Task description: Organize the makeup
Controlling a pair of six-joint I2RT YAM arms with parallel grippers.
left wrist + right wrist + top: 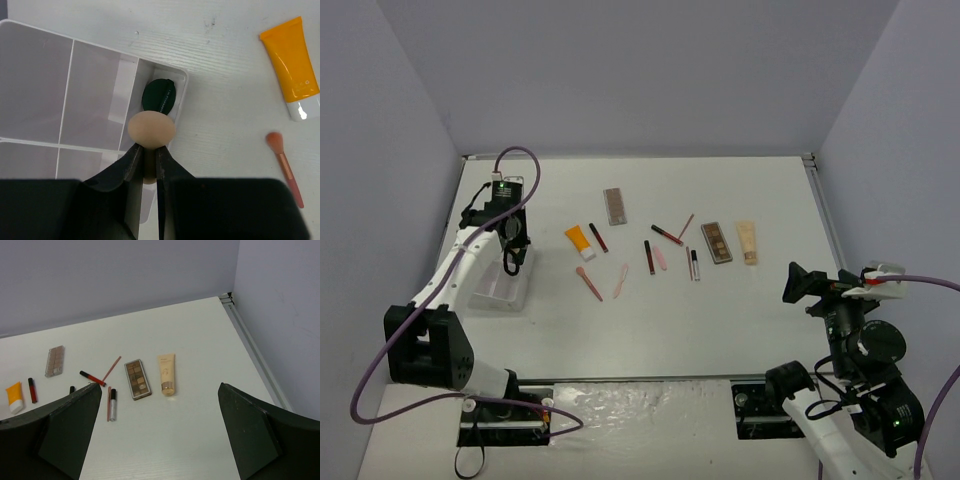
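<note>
My left gripper pinches the beige sponge just ahead of my tips, seemingly above the translucent box compartment that holds the dark green disc. If I let go off-centre, the springy sponge could bounce off the rim onto the table. My right gripper hangs spread and empty.

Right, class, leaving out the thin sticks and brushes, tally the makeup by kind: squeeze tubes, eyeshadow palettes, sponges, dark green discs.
Squeeze tubes: 2, orange tube and beige tube
Eyeshadow palettes: 2, far palette and near palette
Sponges: 1, beige sponge
Discs: 1, dark green disc
Total: 6
</note>
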